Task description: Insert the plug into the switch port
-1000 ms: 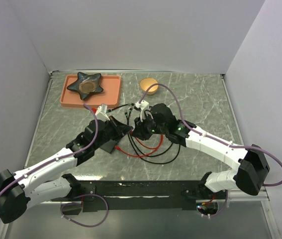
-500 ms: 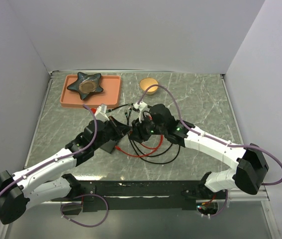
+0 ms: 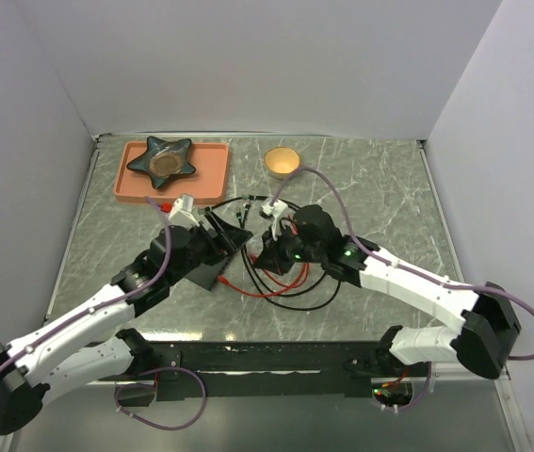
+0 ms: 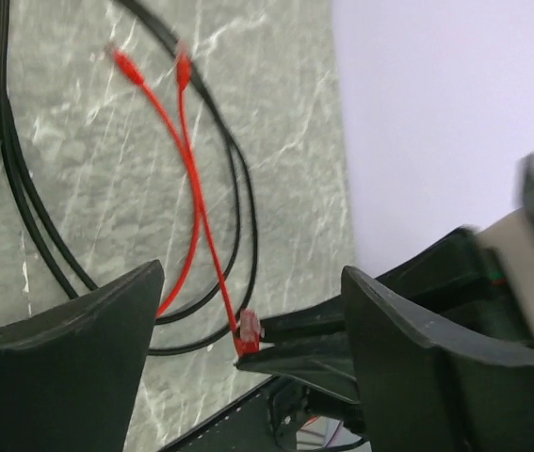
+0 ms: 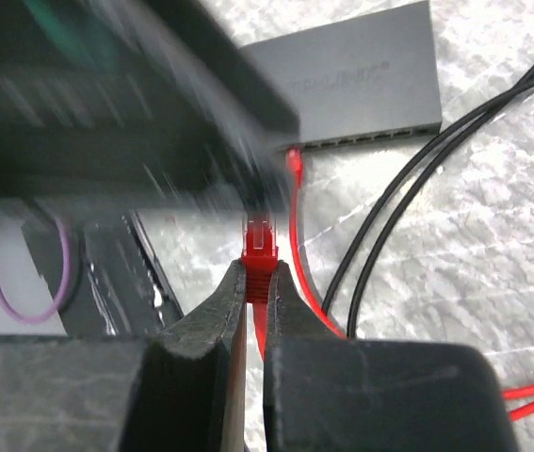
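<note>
My right gripper (image 5: 258,268) is shut on the red plug (image 5: 260,240), whose tip sticks out past the fingertips. In the right wrist view the flat black switch (image 5: 361,80) lies ahead, and the switch port row (image 5: 370,135) faces the plug, a short way off. One red cable (image 5: 293,162) sits in a port at the row's left end. My left gripper (image 3: 227,234) is open, its fingers (image 4: 69,348) spread on either side of the plug (image 4: 248,331) without touching it. From above, the right gripper (image 3: 265,250) meets the left one over the switch (image 3: 202,275).
Black cables (image 3: 295,299) and loose red cables (image 3: 276,282) loop on the marble table beneath both grippers. A salmon tray (image 3: 212,169) holding a dark star-shaped dish (image 3: 163,160) lies at the back left. A small orange bowl (image 3: 282,162) stands behind the grippers.
My left gripper has opened and drawn back a little from the plug. The right gripper has closed on the plug and now holds it alone.
</note>
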